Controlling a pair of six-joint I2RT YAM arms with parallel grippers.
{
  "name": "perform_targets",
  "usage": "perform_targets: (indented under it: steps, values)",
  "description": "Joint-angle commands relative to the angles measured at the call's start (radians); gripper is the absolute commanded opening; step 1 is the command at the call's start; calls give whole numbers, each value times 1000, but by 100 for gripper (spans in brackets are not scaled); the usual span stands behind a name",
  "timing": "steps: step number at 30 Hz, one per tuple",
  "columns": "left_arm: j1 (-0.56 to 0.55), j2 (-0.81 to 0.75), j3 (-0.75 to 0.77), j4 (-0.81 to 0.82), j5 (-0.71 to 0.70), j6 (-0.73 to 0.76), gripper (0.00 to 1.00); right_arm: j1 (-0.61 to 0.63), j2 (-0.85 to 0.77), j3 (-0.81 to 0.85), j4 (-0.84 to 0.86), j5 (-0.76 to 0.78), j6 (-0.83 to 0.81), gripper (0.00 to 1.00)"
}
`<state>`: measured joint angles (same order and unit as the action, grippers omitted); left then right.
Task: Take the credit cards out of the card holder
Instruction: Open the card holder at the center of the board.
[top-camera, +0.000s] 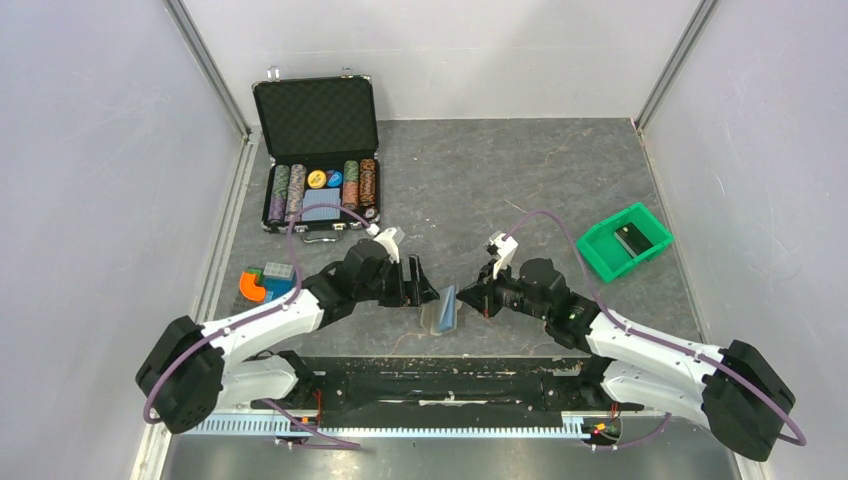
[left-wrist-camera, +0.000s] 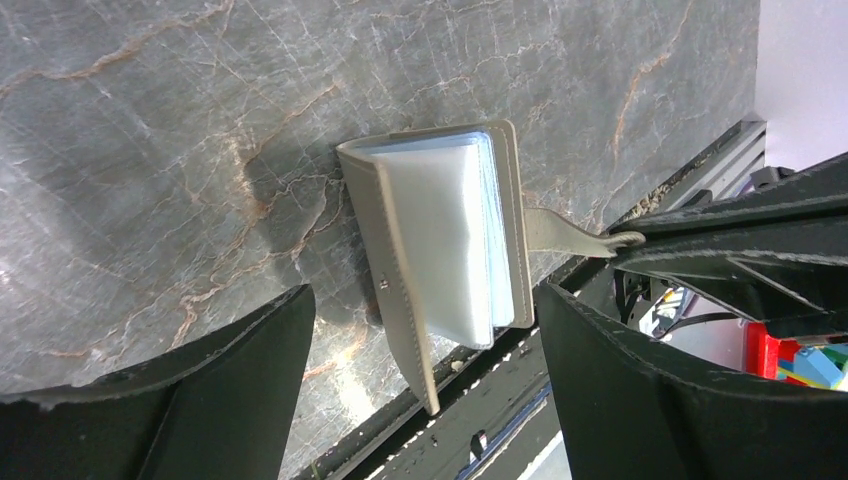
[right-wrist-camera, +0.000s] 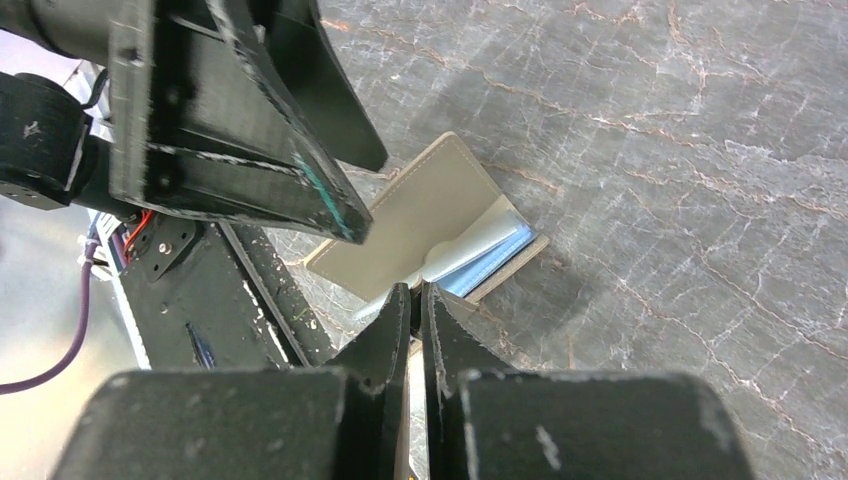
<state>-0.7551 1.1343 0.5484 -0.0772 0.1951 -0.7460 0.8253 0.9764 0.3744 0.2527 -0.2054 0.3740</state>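
Extraction not begun — right gripper (right-wrist-camera: 415, 296) pinches the card holder (left-wrist-camera: 400, 255) by its strap (left-wrist-camera: 560, 232), left gripper (top-camera: 428, 290) gapes wide astride it — credit cards (right-wrist-camera: 490, 265) likely need an edge-pinch next.

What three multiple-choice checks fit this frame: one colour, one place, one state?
1. Colour of the plastic bin at the right? A red B green C yellow
2. Where is the tan bifold card holder? A in that bin B between the left gripper and the right gripper C at the far edge
3. Left gripper state? A open B shut on the holder C out of view

Key: 1 B, its walls show green. 2 B, the top view has it between both grippers. 3 A, its jaws stand apart either side of the holder.
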Motion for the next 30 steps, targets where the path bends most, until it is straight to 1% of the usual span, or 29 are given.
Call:
perform_targets:
  steps: [1, 4, 13, 16, 20, 22, 25, 27, 30]
  values:
    - [-4, 60, 13, 73, 50, 7, 88, -3, -2, 49, 85, -29, 15, 0]
    - [-4, 86, 15, 112, 53, 4, 86, -3, -2, 48, 100, -32, 21, 0]
    - [-4, 98, -4, 137, 48, -3, 83, -3, 15, 24, 137, -34, 43, 0]
    - [-4, 96, -10, 139, 42, 0, 79, -6, 13, 16, 131, -24, 43, 0]
    - [-4, 98, -18, 139, 34, 2, 76, -22, -4, -5, 90, 31, 36, 0]
    - [-4, 98, -19, 136, 30, 2, 75, -38, -16, -27, 61, 67, 37, 2]
    - [-4, 99, -9, 87, -13, -1, 75, -69, -25, -60, 2, 131, 36, 2]
    - [-4, 99, -7, 46, -34, 0, 75, -91, -24, -88, -23, 147, 37, 2]
    - [-4, 90, -14, 33, -44, -7, 75, -130, -10, -119, -73, 170, 39, 2]
